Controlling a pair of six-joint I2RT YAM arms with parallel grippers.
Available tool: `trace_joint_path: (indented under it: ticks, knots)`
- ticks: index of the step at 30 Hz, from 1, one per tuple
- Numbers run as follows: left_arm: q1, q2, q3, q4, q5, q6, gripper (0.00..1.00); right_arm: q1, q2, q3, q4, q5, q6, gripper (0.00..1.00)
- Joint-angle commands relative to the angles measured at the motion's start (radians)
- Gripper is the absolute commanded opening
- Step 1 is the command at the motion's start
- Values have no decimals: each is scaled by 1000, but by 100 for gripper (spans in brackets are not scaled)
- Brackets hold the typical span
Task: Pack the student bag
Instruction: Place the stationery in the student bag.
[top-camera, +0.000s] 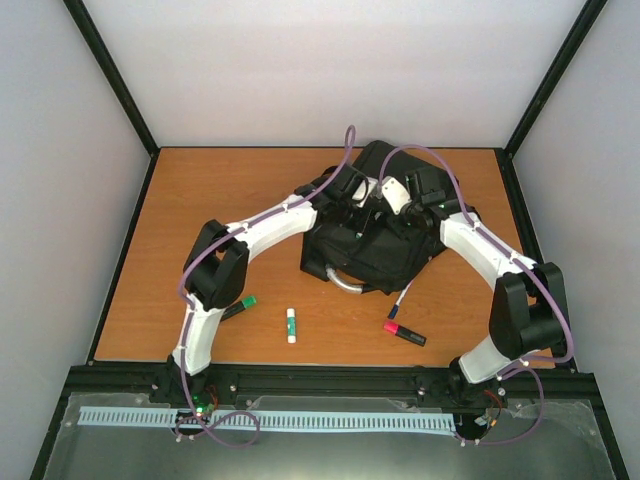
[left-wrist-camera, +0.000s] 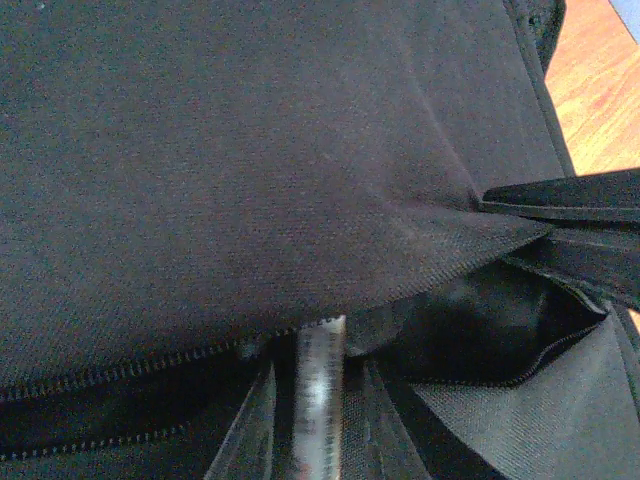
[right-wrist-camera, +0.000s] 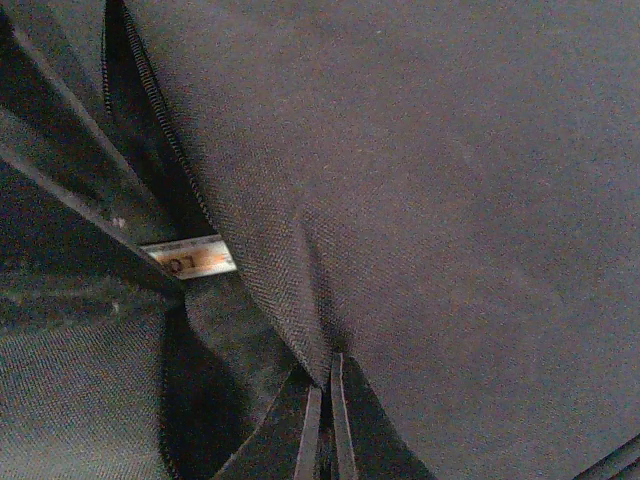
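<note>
A: Where are we standing with the packing?

B: We are judging it as barely begun. The student bag (top-camera: 375, 235) is lying on the table (top-camera: 200, 200) directly under both pincers, and we are seeing a whitish stick go into it.

A: What are the pincers doing?

B: The right pincer (right-wrist-camera: 322, 385) is pinching a fold of the bag's black fabric, its jaws pressed together on the cloth. The left pincer (left-wrist-camera: 318, 370) is sitting at the edge of a flap, with the zip opening (left-wrist-camera: 480, 330) gaping just to its right. It is not gripping the flap, but we cannot tell whether its jaws are opening.

A: So we are opening the bag?

B: We are reading it that way: both pincers are working at the mouth.

A: And what is waiting to go in?

B: Everything loose is lying well behind the pincers, back toward the arm bases. The red-capped marker (top-camera: 405, 333) and a thin pen (top-camera: 402, 298) are lying behind the right pincer. The green-capped marker (top-camera: 240, 306) is behind the left one, and the glue stick (top-camera: 291, 324) is lying between the two sides. Only the pen is touching the bag.
</note>
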Motion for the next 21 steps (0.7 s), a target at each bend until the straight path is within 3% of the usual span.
trace_joint_path:
  ticks: [1,4,6,12,17,21]
  knots:
    - [2,-61,-10,-20,-29,22,33,4,-8,-15,23,-54,14,3]
    - [1,-165,-134,21,-29,21,48,4,-11,-20,29,-54,12,3]
    - [1,-216,-210,40,-37,16,49,4,-11,-21,29,-56,13,3]
    - [-1,-265,-351,97,-40,8,46,4,-11,-19,31,-61,16,3]
    - [-1,-219,-316,89,-55,15,43,5,-12,-19,30,-61,19,3]
    - [-1,-168,-249,79,-44,19,30,5,-17,-21,29,-58,18,3]
